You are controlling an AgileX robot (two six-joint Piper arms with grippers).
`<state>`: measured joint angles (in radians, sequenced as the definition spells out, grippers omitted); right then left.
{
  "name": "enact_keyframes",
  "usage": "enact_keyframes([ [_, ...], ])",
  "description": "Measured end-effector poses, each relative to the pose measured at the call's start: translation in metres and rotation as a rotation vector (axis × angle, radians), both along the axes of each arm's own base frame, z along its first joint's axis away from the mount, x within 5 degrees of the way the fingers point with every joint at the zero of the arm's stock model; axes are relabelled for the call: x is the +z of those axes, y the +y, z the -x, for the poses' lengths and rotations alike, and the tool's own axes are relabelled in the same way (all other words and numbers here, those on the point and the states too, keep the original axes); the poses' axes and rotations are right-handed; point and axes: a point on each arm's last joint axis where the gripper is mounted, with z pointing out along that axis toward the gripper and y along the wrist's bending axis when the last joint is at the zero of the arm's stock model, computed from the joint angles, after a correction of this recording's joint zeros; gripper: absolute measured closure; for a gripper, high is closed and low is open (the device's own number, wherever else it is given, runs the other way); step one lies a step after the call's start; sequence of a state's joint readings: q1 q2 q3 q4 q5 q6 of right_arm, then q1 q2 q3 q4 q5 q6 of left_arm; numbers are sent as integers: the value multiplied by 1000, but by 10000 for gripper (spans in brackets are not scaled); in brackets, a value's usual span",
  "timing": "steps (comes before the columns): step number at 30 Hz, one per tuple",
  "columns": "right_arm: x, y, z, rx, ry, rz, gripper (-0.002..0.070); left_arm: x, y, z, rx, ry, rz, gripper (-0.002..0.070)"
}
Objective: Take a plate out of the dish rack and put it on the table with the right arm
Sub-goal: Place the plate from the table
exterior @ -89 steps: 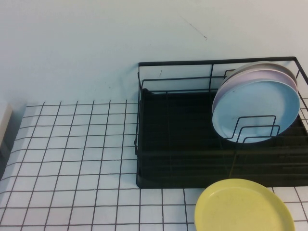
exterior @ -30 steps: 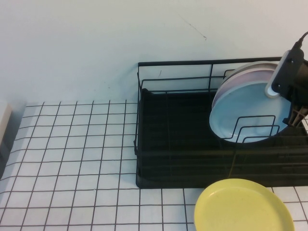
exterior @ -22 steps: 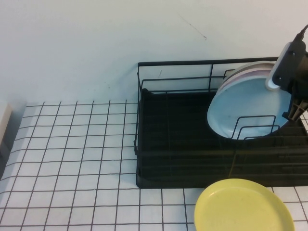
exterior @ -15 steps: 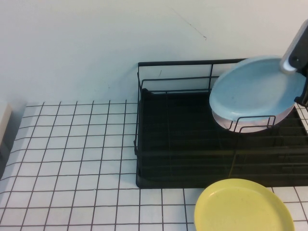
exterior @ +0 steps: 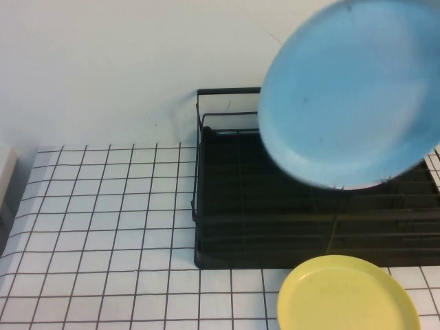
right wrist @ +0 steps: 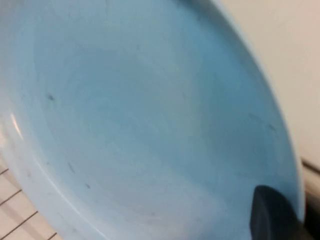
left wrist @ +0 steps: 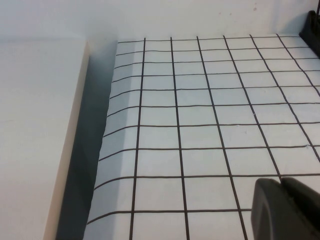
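Note:
The light-blue plate (exterior: 350, 89) is lifted high above the black wire dish rack (exterior: 227, 206), tilted, and hides the rack's right rear part in the high view. My right gripper (right wrist: 285, 207) is shut on the plate's rim; in the right wrist view the plate (right wrist: 140, 115) fills the picture and one dark finger (right wrist: 270, 215) lies on its face. The right gripper is hidden in the high view. The white gridded table (exterior: 103, 220) lies left of the rack. My left gripper (left wrist: 282, 200) is shut and empty, low over the table (left wrist: 200, 100) at its left side.
A yellow plate (exterior: 347, 295) lies on the table in front of the rack. A pale plate edge (exterior: 364, 184) shows in the rack under the blue plate. A beige surface (left wrist: 35, 125) borders the table's left edge. A plain wall stands behind.
The right gripper took the blue plate's rim and lifted it up out of the rack's holders, towards the high camera and leftward. The pale pink plate stayed in the rack.

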<state>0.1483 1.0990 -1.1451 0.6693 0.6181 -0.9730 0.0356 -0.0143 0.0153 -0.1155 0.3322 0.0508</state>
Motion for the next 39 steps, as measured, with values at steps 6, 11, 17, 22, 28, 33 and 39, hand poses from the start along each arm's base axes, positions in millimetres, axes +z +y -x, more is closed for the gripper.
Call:
enact_keyframes([
  [6, -35, 3, 24, 86, 462, 47, 650, 0, 0, 0, 0, 0, 0, 678],
  [11, -86, -5, 22, 3, 675, 141, 651, 0, 0, 0, 0, 0, 0, 678],
  [17, -158, -9, 7, -114, 820, 139, 652, 0, 0, 0, 0, 0, 0, 678],
  [22, -197, -5, -10, -159, 926, 102, 652, 0, 0, 0, 0, 0, 0, 678],
  [28, -224, -3, -26, -201, 972, 92, 654, 0, 0, 0, 0, 0, 0, 678],
  [33, -232, -4, -30, -211, 983, 104, 653, 0, 0, 0, 0, 0, 0, 678],
  [39, -231, -5, -31, -198, 986, 131, 537, 0, 0, 0, 0, 0, 0, 678],
])
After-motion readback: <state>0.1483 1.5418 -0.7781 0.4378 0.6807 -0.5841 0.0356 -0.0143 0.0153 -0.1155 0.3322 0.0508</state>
